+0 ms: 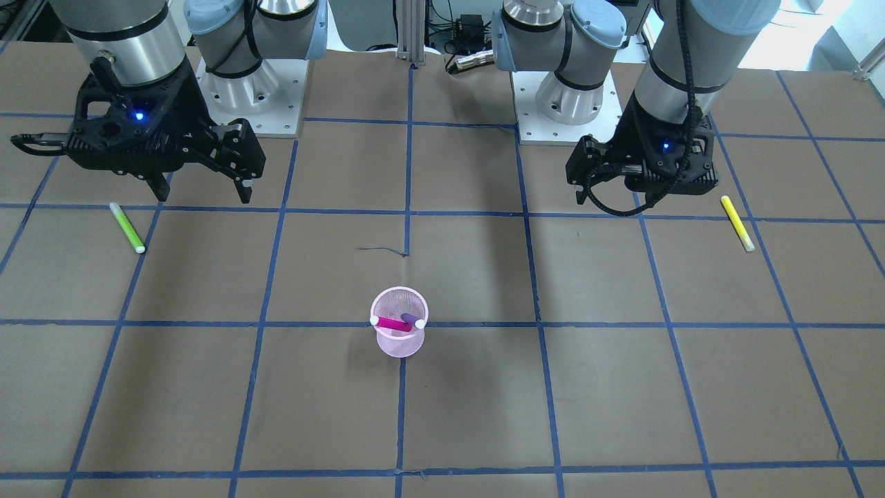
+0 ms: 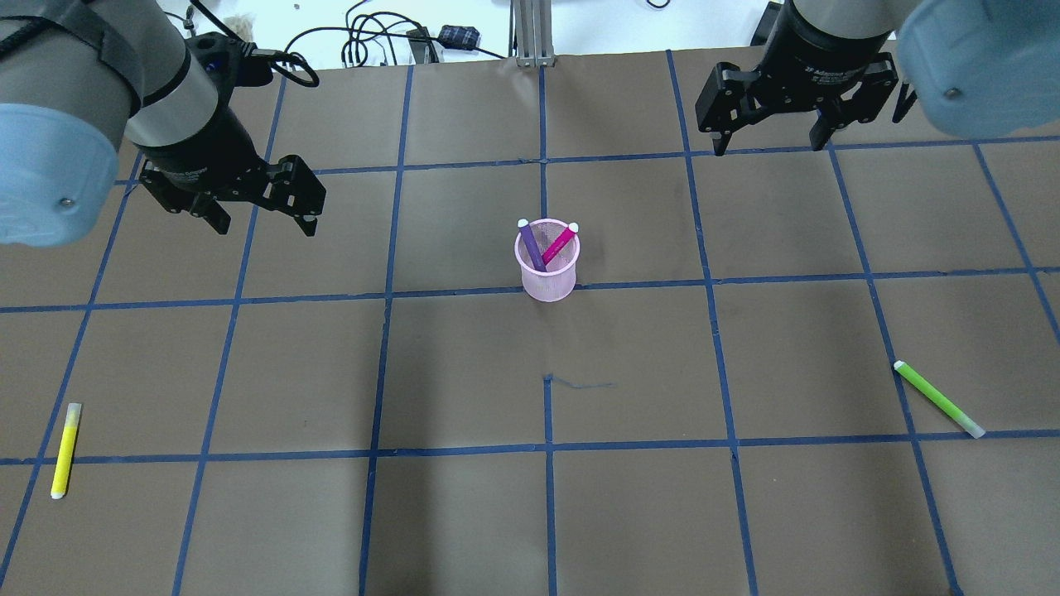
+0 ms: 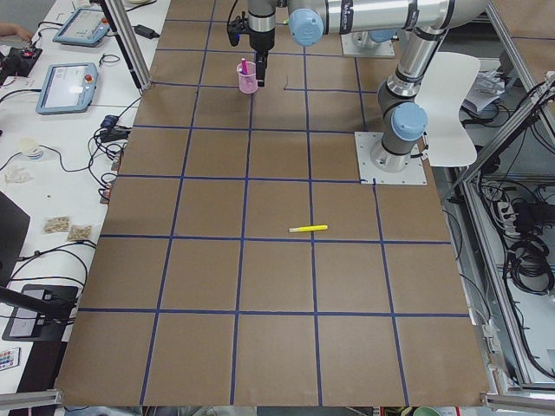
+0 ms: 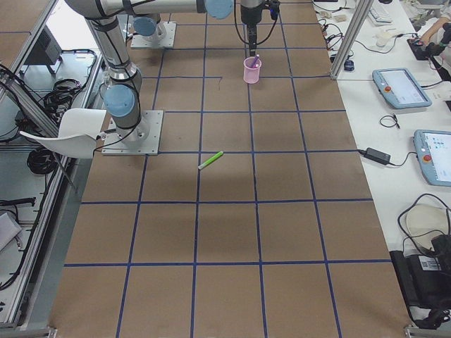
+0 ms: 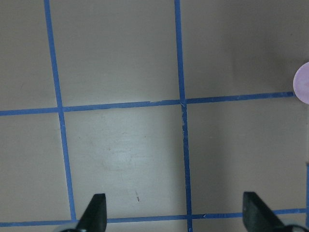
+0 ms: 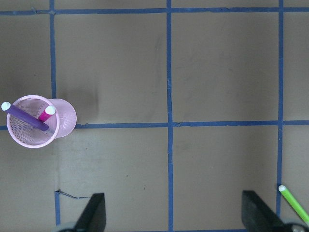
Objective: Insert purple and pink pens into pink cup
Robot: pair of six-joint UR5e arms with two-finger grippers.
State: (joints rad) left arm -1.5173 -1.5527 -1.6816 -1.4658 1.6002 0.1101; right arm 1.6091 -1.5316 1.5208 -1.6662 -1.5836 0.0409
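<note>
The pink mesh cup (image 2: pixel 546 280) stands upright near the table's middle. The purple pen (image 2: pixel 531 247) and the pink pen (image 2: pixel 560 244) both stand inside it, leaning apart, with their white caps above the rim. The cup also shows in the front view (image 1: pixel 399 340) and in the right wrist view (image 6: pixel 63 121), with both pens in it. My left gripper (image 2: pixel 265 225) is open and empty, well to the left of the cup. My right gripper (image 2: pixel 770 147) is open and empty, to the far right of the cup. In the left wrist view only the cup's edge (image 5: pixel 303 82) shows.
A yellow pen (image 2: pixel 65 451) lies flat on the table at the near left. A green pen (image 2: pixel 937 397) lies at the near right and also shows in the right wrist view (image 6: pixel 293 203). The arm bases (image 1: pixel 249 90) stand at the robot's edge of the table.
</note>
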